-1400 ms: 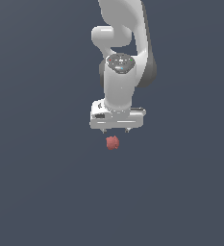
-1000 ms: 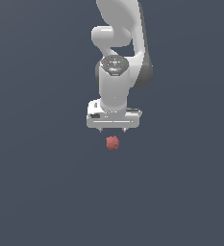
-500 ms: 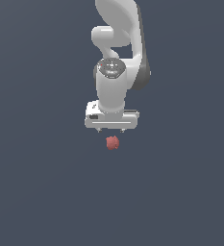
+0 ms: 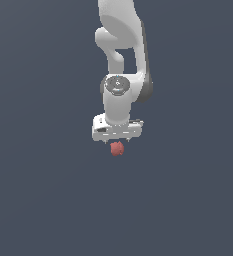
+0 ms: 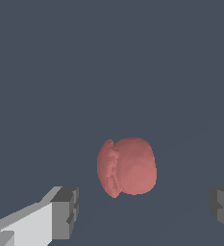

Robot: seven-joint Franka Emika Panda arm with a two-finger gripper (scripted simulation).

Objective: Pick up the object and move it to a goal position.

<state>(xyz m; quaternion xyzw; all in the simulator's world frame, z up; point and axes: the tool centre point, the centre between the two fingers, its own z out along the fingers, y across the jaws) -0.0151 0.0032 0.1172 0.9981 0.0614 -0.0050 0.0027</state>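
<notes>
The white, broad-bodied end effector (image 4: 117, 141) of the arm is pointing straight down over the flat dark grey table (image 4: 43, 200). The small, lumpy, matte red-pink blob (image 4: 117, 148) is sitting directly beneath it, just below the fingertips. In the exterior view the fingers are showing only as short stubs under the white body, so their spacing is hard to judge there. The wrist view is settling the point: the two grey-padded fingers (image 5: 65, 214) are standing wide apart, with the blob (image 5: 127, 166) lying between them and touching neither. That view is also revealing a ridged seam down one side of the blob.
</notes>
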